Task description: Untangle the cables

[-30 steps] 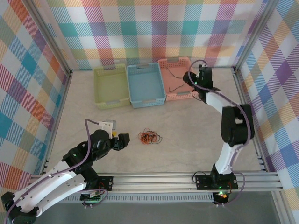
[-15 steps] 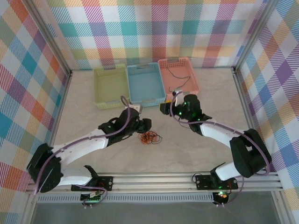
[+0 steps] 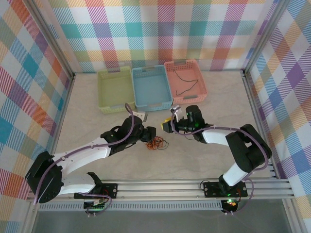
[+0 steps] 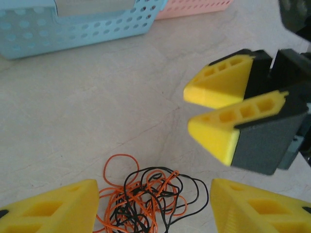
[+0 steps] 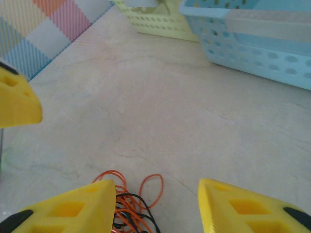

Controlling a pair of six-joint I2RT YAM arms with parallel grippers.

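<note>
Our left hand (image 3: 148,133) hangs low over the bench (image 3: 87,121). Its yellow fingers (image 4: 53,206) are spread wide with nothing in them. From its wrist we see the cables (image 4: 146,199) lying on the surface in the gap between those fingers.

The cables are a small, loose clump of thin orange and black wire out on the open bench, just right of the left fingertips and in front of the baskets. We judge them very light, soft and springy. Pulling one strand will likely drag the whole clump, and a shallow pinch may let the wire slip out. The best hold looks like a free loop at the edge, such as the orange loop (image 4: 121,156) standing out on the far side. The other hand could then pull from the opposite side.

Our right hand (image 3: 168,125) sits just beyond the clump, also open and empty. In its own view the clump lies at the mouth between its fingers (image 5: 252,208). The two hands are near each other, so we think each could crowd the other's approach.

Further back stand a green basket (image 3: 101,92), a blue basket (image 3: 152,68) and a pink basket (image 3: 203,85). The pink basket holds a lone black cable (image 3: 188,90). The blue basket's front wall is near the right hand, though nothing lies on the clump itself.
</note>
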